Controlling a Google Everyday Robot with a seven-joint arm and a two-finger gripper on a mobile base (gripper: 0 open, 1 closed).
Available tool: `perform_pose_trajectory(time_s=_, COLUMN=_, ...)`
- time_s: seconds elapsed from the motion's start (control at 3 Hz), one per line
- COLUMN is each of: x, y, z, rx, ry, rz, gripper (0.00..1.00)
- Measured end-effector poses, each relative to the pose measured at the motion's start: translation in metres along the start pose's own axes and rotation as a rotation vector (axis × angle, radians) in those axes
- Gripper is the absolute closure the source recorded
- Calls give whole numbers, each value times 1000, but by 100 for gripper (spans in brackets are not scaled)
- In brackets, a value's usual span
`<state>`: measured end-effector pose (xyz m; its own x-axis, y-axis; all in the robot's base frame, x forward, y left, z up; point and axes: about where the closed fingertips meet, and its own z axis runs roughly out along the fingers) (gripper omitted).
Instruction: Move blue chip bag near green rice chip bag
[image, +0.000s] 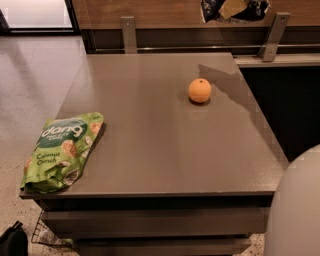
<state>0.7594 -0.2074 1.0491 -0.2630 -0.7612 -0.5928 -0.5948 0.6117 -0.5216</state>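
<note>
- Gripper (233, 7), at the top edge right of centre, grips blue chip bag (256, 10) aloft.
- Carry step in hand.
- Next move: travel to lower left, set down beside green rice chip bag (62, 150), clearing orange (199, 90).

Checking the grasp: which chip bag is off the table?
The blue chip bag, held up by the gripper at the top edge; the green rice chip bag lies on the table.

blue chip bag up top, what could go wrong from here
The gripper, at the top edge, holds the blue chip bag high; crinkly foil may slip and drop. The orange lies roughly between it and the green rice chip bag, so a low carry might knock it. That green bag sits at the table's front-left edge; a nudge could push it off.
</note>
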Motion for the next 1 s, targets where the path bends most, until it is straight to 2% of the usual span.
perform_pose_trajectory(time_s=0.33, x=0, y=8, z=-66, rx=30, ry=-46, rz=-16, gripper=100)
perform_pose_trajectory(time_s=0.67, x=7, y=42, z=-112, rx=29, ry=-118, rz=-27, gripper=100)
perform_pose_trajectory(time_s=1.0, x=-2, y=113, z=-137, rx=-35, ry=-232, rz=-80, gripper=100)
